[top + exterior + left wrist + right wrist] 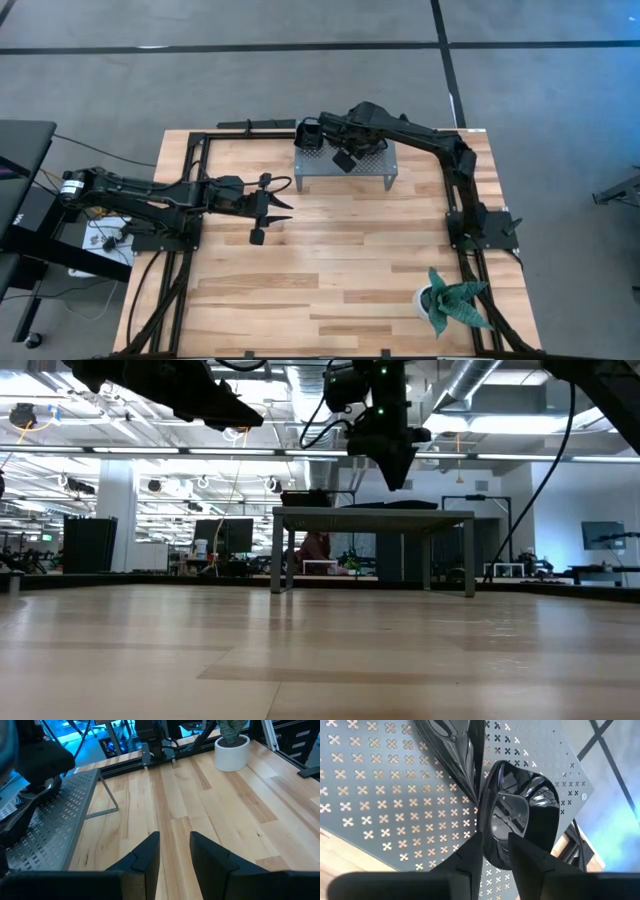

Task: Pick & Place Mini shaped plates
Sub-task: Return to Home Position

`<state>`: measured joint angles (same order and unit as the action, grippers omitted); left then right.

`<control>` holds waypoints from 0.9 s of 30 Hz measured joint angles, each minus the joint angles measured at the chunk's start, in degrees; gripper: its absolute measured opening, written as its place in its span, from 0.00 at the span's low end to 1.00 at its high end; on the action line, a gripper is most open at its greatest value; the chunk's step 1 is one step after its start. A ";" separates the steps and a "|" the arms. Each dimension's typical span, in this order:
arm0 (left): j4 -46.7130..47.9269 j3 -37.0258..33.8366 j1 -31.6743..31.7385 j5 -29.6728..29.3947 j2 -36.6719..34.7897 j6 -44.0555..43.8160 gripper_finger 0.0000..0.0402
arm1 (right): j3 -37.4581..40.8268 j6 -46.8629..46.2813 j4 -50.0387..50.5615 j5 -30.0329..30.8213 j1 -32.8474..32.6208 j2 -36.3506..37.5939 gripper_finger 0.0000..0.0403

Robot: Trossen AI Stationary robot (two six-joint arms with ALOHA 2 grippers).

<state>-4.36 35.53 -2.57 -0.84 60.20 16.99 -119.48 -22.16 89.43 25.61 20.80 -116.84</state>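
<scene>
My right gripper hovers over the grey perforated shelf at the table's far side, opening just above one glossy black mini plate. In the low view the plate rests on the shelf top. A second black dish lies on the shelf just beyond it, and dark dishes sit at the shelf's far left corner. My left gripper is open and touches nothing. It stays above the table's left middle, with bare wood between its fingers. My right gripper holds nothing between its two fingers, coming from above and pointing down at the shelf. The plate lies on the shelf, its hollow face turned toward the wrist camera.
A green spiky plant in a white pot stands near the table's near right corner. The shelf stands on thin legs on the far side. Black frame rails run along the table's edges. Bare wood fills the middle.
</scene>
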 joint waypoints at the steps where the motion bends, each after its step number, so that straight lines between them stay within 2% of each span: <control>1: 0.00 -0.01 0.00 0.01 0.00 -0.39 0.27 | 0.00 0.06 0.14 0.00 -0.10 0.00 0.22; 7: 0.04 -0.04 0.00 0.00 -0.24 -0.90 0.27 | -0.04 0.70 0.52 -0.02 -2.12 2.05 0.20; 11: 0.02 -0.07 -0.02 -0.92 -2.90 -0.93 0.27 | -0.02 5.81 0.48 3.24 -4.98 5.88 0.19; 14: -0.01 -0.09 0.00 -4.38 -7.37 -0.94 0.27 | -0.04 12.13 0.53 4.17 -7.10 10.47 0.19; 19: 1.38 -0.09 0.02 -8.42 -17.19 -0.96 0.27 | 0.75 21.16 -2.66 -0.22 -10.15 18.17 0.19; 23: 7.73 -0.09 0.17 -8.46 -25.46 -1.53 0.27 | 10.01 26.98 -12.46 -2.57 -11.06 27.55 0.19; 27: 13.32 -1.19 0.17 -8.58 -33.15 -5.94 0.27 | 28.14 31.09 -26.16 -11.45 -9.93 39.91 0.19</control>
<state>8.96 34.34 -2.39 -9.43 27.05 11.05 -91.34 8.92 63.28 14.15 10.86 -76.93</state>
